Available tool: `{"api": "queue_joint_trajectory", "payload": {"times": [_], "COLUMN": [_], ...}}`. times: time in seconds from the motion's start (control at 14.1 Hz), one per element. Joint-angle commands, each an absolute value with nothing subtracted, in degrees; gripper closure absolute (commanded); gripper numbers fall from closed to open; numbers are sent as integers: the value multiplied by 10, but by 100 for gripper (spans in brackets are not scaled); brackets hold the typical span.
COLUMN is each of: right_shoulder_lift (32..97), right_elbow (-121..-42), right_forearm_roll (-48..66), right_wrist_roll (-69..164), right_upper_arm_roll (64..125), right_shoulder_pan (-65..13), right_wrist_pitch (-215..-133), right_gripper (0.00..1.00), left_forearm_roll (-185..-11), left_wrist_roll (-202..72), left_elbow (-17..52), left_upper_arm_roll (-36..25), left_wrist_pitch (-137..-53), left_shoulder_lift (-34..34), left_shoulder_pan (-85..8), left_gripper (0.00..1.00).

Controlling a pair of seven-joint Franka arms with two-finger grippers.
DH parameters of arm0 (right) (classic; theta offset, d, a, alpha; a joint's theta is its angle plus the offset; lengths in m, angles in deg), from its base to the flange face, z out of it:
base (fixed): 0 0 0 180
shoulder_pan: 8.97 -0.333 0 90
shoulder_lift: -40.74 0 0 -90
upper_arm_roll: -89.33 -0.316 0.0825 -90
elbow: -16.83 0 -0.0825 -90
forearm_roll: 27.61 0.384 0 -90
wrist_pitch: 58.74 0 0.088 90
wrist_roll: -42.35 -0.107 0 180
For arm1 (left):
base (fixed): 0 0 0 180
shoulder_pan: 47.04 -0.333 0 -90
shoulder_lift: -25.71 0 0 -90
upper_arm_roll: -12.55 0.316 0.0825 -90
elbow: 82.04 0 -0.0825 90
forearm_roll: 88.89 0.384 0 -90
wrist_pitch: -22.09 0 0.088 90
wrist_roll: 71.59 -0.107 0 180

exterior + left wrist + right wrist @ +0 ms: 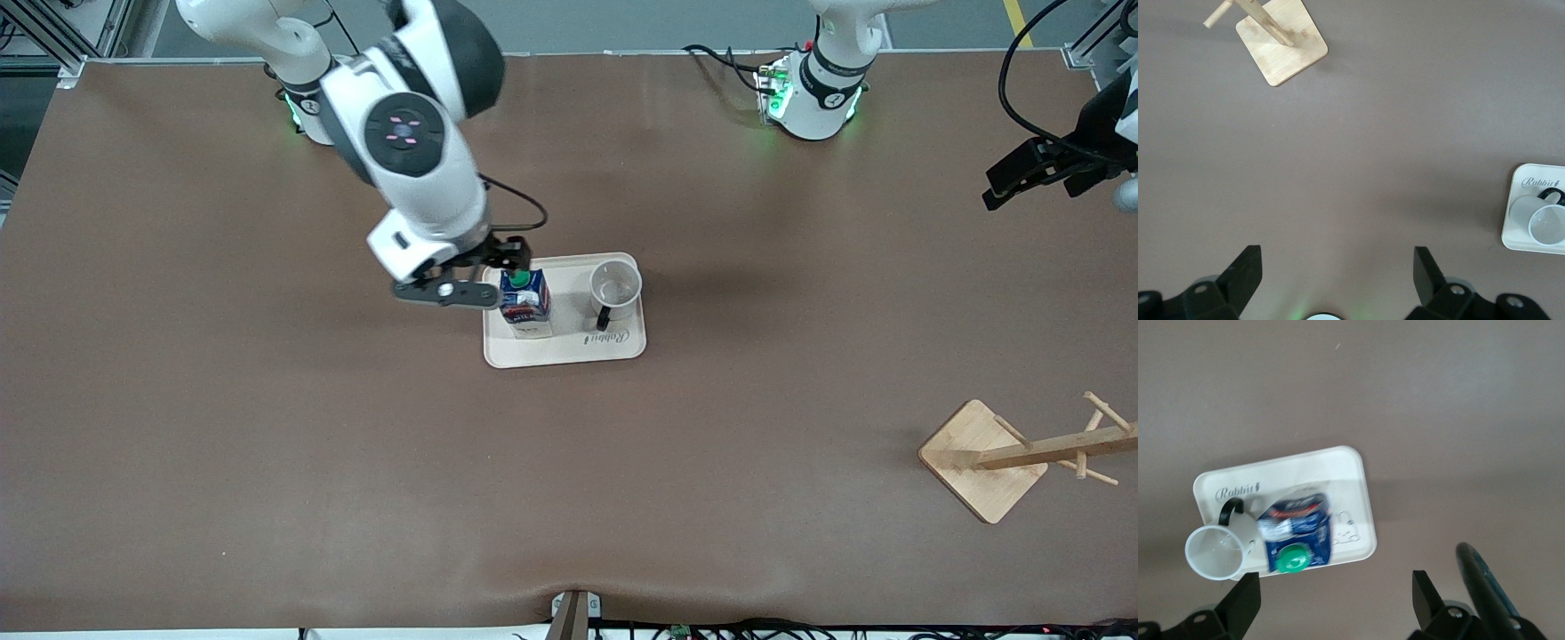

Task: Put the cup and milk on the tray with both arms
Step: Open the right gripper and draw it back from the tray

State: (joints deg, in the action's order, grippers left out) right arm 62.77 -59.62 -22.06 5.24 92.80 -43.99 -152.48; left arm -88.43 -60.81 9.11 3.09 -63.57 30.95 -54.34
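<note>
Front view: the small dark blue milk carton with a round green cap and the small white cup with a black handle both stand on the flat cream rectangular tray, just above the middle of the frame on the brown tabletop.
Milk carton: upright, long axis vertical, on the part of the tray toward my right arm's end, apart from the cup.
Cup: mouth up, handle turned toward the lower edge of the frame.
My right claw: over the tray's edge, far higher than the carton's cap; in the right wrist view its fingers are spread wide with nothing between them.
My left claw: waiting at the upper corner of the frame by my left arm's end, spread and empty, well apart from the tray.
Deciding relation: the carton sits well below my right claw, on the side toward the cup.
My judgement: both things look placed. What is left is clearing out, sideways, since my right claw is already too high to tip the carton.
Bystander: a wooden rack with a square base, low in the frame, well apart.
</note>
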Motion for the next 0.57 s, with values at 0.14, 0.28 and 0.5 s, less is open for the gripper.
{"api": "queue_joint_trajectory", "payload": {"times": [0.14, 0.28, 0.5], "right_shoulder_lift": [552, 490, 442], "right_elbow": [-646, -724, -765], "right_forearm_roll": [-229, -228, -229], "right_wrist_roll": [167, 238, 318], "right_upper_arm_roll": [921, 921, 921], "right_shoulder_pan": [-333, -294, -230], "right_wrist_pitch": [-1509, -1547, -1544], "right_gripper": [0, 0, 0], "left_forearm_roll": [-883, -882, -883], "left_wrist_roll": [-613, -612, -611], "left_elbow": [73, 62, 55], "left_upper_arm_roll": [31, 31, 31], "left_wrist_pitch": [-626, -626, -626], "left_shoulder_lift": [305, 297, 291], "left_shoulder_pan": [-546, -545, -544], "left_gripper": [0, 0, 0]}}
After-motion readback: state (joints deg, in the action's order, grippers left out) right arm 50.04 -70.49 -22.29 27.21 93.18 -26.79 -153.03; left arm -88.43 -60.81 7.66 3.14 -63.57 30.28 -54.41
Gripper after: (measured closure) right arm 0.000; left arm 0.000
